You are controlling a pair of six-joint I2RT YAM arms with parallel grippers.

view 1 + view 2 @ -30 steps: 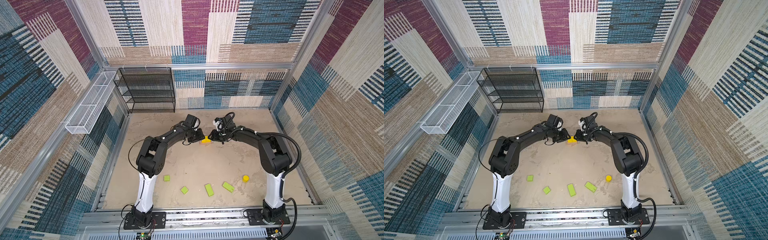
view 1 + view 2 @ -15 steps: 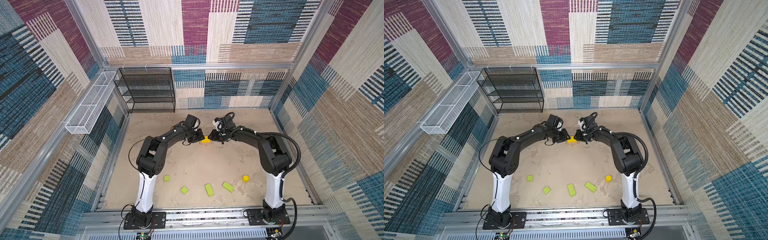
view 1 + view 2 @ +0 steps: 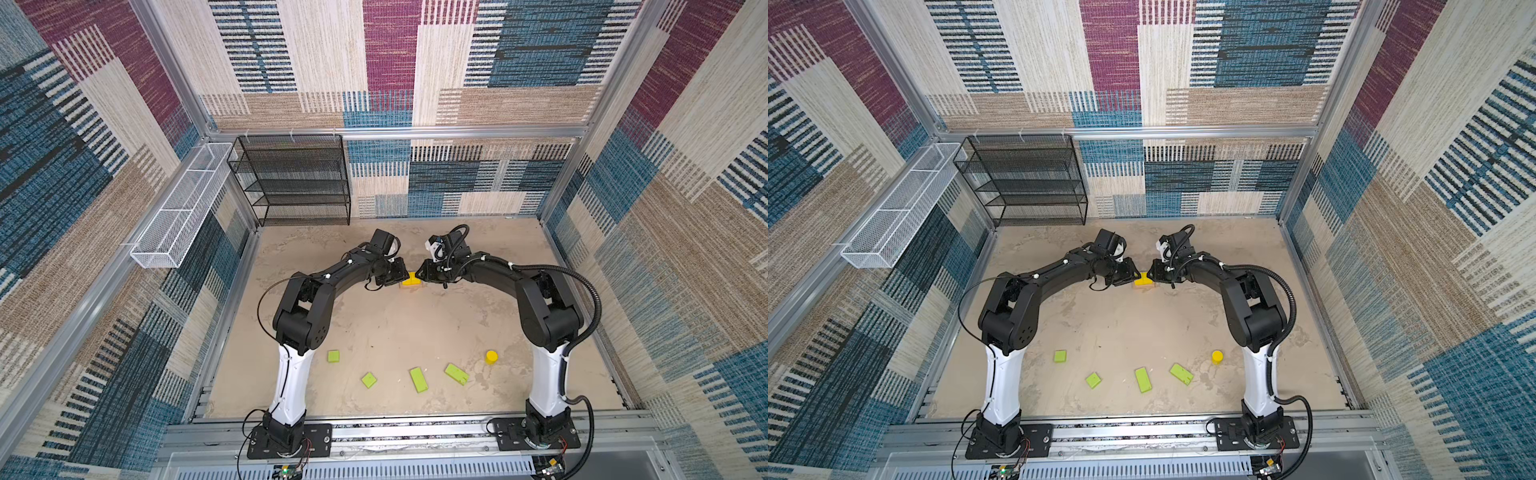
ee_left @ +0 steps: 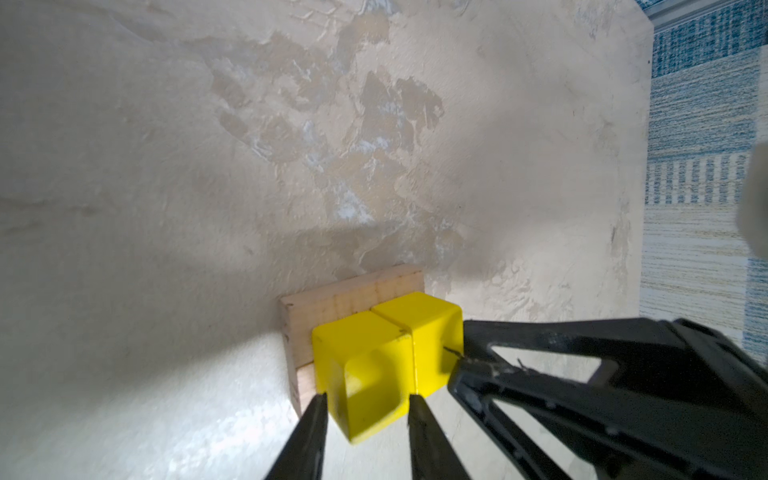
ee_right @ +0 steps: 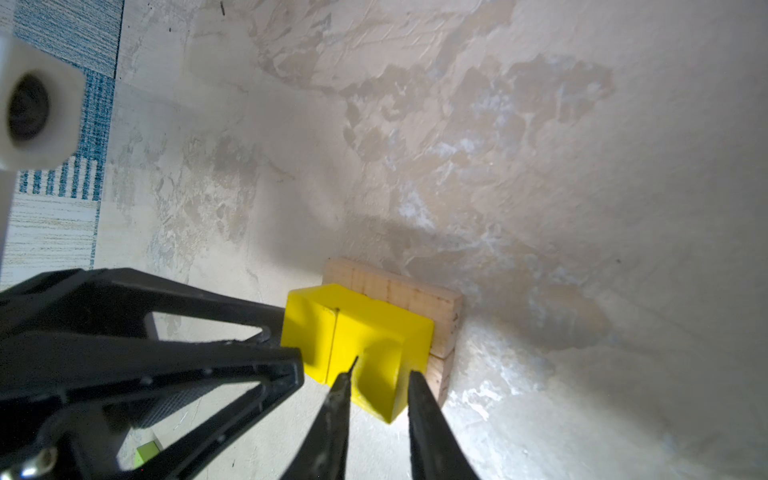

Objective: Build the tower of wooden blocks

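Two yellow cubes [image 3: 411,278] [image 3: 1144,279] sit side by side on tan bars [image 4: 353,297] [image 5: 395,286] at mid-table, forming the wood block tower's base. My left gripper [image 4: 368,397] [image 3: 398,275] is at the left cube [image 4: 357,336]. Its jaws stand about a cube's width apart around that cube's outer near corner. My right gripper [image 5: 380,384] [image 3: 422,274] does the same at the right cube [image 5: 374,324], with a slightly narrower gap. Neither cube is lifted. Several lime-green flat pieces [image 3: 419,379] and a yellow cylinder [image 3: 491,356] lie near the front edge.
A black wire shelf [image 3: 299,183] stands at the back left. A white wire basket [image 3: 183,208] hangs on the left wall. Patterned walls close in the beige floor, and a metal rail [image 3: 395,432] carrying both arm bases runs along the front.
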